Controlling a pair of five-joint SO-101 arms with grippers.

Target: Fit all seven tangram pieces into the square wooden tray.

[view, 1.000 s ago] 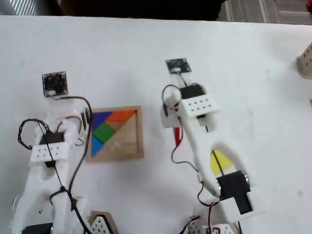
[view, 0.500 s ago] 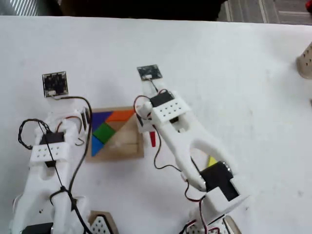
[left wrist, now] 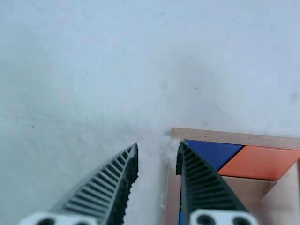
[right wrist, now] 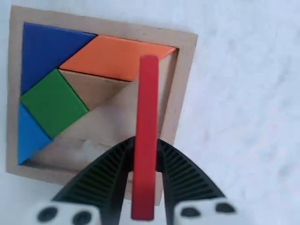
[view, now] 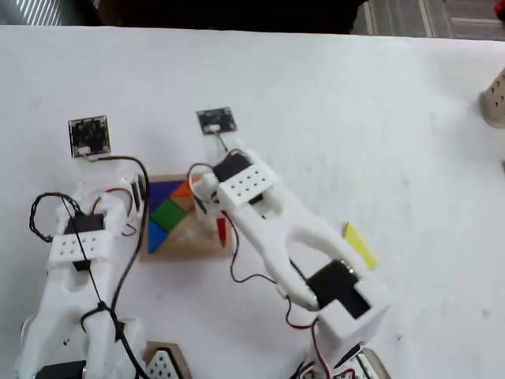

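The square wooden tray [view: 183,249] [right wrist: 186,61] [left wrist: 171,187] lies at the table's left middle, holding a dark blue piece [right wrist: 44,47], an orange piece [right wrist: 117,54], a green square [right wrist: 54,103] and a light blue piece [right wrist: 29,133]. My right gripper [right wrist: 145,154] hangs over the tray's right side, shut on a red piece [right wrist: 146,131] [view: 222,229] held on edge. A yellow piece [view: 359,245] lies on the table beside the right arm. My left gripper [left wrist: 157,152] rests open at the tray's far left corner, one finger over the tray.
Two small black camera boards [view: 88,136] [view: 216,121] sit at the tips of the arms. A pale pegged block [view: 495,99] stands at the far right edge. Cables trail over both arms.
My right arm has swung left with the red piece, from the bare table to over the tray. The yellow piece is now uncovered. The left arm has stayed still.
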